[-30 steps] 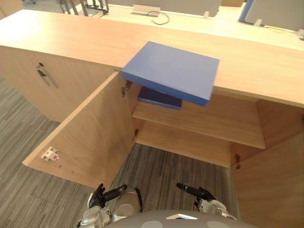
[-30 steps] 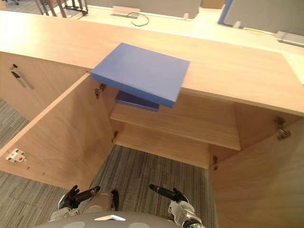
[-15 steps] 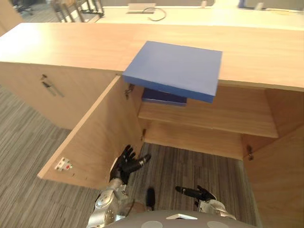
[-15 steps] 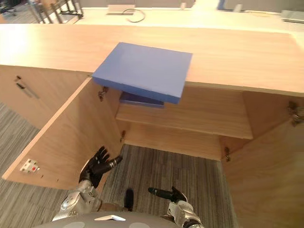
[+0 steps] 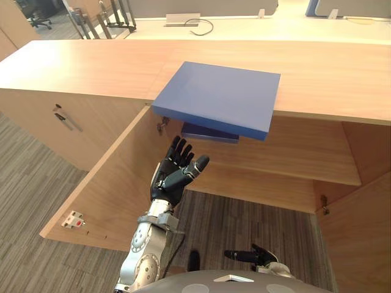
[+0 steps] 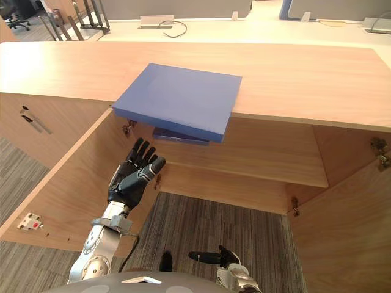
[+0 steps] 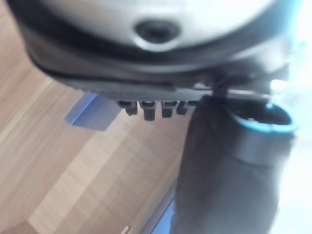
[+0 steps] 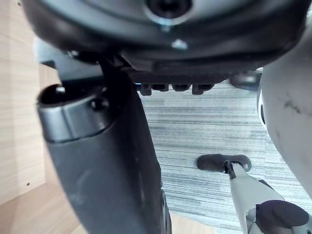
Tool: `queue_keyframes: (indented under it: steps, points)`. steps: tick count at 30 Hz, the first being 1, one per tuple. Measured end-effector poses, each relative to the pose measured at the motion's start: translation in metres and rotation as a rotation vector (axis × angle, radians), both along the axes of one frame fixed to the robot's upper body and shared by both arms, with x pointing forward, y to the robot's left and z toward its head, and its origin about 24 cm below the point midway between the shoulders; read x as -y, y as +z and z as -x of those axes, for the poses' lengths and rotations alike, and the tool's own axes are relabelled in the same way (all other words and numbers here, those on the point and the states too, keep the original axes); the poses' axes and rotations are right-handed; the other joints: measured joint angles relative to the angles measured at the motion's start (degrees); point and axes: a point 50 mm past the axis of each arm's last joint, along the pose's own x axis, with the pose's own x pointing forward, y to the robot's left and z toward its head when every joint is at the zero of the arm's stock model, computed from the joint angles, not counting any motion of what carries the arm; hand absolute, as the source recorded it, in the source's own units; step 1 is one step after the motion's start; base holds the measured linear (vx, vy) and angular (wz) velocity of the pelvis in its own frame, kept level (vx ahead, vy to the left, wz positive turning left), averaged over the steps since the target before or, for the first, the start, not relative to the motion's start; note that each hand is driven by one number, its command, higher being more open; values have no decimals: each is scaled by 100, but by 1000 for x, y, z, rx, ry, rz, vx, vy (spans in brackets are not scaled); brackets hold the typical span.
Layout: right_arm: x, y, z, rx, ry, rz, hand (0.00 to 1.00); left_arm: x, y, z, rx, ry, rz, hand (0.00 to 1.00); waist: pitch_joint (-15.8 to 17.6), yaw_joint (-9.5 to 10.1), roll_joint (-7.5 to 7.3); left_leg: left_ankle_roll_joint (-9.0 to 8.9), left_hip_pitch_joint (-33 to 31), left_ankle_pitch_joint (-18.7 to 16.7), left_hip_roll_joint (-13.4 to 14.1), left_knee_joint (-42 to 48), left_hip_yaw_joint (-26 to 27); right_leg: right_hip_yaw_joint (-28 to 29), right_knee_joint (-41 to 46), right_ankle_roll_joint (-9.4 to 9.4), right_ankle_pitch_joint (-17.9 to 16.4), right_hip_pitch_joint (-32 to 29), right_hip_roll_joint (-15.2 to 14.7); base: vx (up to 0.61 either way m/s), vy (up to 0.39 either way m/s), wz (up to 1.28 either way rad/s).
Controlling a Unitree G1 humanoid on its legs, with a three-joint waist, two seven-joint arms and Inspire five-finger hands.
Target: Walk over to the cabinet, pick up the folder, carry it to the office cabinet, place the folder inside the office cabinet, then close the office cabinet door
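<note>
The flat blue rectangular folder [image 5: 217, 97] lies on the light wooden cabinet top [image 5: 91, 64], with its near edge overhanging the open compartment. The left hand [image 5: 172, 176] hovers below it with fingers spread, not touching. The right hand [image 5: 255, 256] hangs low and relaxed. Reaching for the open left door appears to be the step in hand, and the next move probably calls for closing that door.

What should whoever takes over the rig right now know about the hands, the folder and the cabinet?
Left hand: open, fingers straight, held up before the open cabinet, below the folder, touching nothing.
Right hand: open, low, idle.
Flat light-blue folder: lies ungripped on the light wooden cabinet top, overhanging its front edge.
Darker blue flat item: on the upper shelf inside.
Left door and right door: open.
Done: approach. Left: close the door.
</note>
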Motion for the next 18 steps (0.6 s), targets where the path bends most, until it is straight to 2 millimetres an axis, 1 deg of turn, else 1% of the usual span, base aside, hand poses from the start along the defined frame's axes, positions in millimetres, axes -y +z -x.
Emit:
queue_keyframes:
  steps: [2,4,5,7,8,10,11,13,14,18]
  points:
    - [0,-1,4,-11,-20,-4,100,-3,11,4,35,45,-10,100,-72,21,-46,-14,-19,9,30,0,-38,-4,21,0,0,-9,20,-32,-53,6]
    - [2,-3,13,-27,-56,-5,100,-9,26,6,96,118,-53,100,-117,139,-73,-37,-24,25,60,-1,-62,-3,87,-15,-10,-36,19,-57,-32,2]
    - [3,-3,15,-31,-66,-5,100,-10,30,6,110,145,-66,100,-132,160,-76,-42,-30,29,61,-3,-77,-4,109,-30,-19,-51,20,-97,-24,6]
    - [4,-4,21,-42,-98,-5,100,-21,44,8,164,273,-135,100,-166,199,-108,-64,-51,29,57,-20,-139,-7,132,-54,-52,-55,21,-105,-14,9]
    - [4,-4,23,-44,-106,-6,100,-27,49,8,179,328,-163,100,-174,208,-120,-103,-66,11,56,-28,-160,-12,144,-42,-62,-64,23,-92,-5,7]
    - [4,-5,26,-46,-117,-5,100,-36,56,10,198,436,-216,100,-194,255,-147,-110,-67,21,58,-30,-198,-24,181,-34,-73,-67,30,-104,-6,10]
    - [2,-5,30,-49,-128,-3,100,-42,63,12,212,522,-262,100,-220,298,-187,-109,-67,30,58,-30,-218,-56,204,-28,-88,-63,30,-99,-10,12]
    - [1,-5,30,-53,-132,-1,100,-48,69,15,233,597,-297,100,-266,313,-236,-103,-112,76,58,-30,-263,-117,201,-44,-97,-71,42,-64,-16,21]
    - [-2,-6,30,-52,-142,-5,100,-54,76,18,256,656,-338,100,-276,301,-281,-115,-140,148,48,-32,-338,-195,216,-43,-97,-75,52,-43,-18,24]
    - [-7,-6,31,-60,-149,-9,100,-58,85,21,283,739,-396,100,-331,327,-394,-130,-155,159,55,-31,-333,-187,189,-24,-84,-85,66,-16,-12,3]
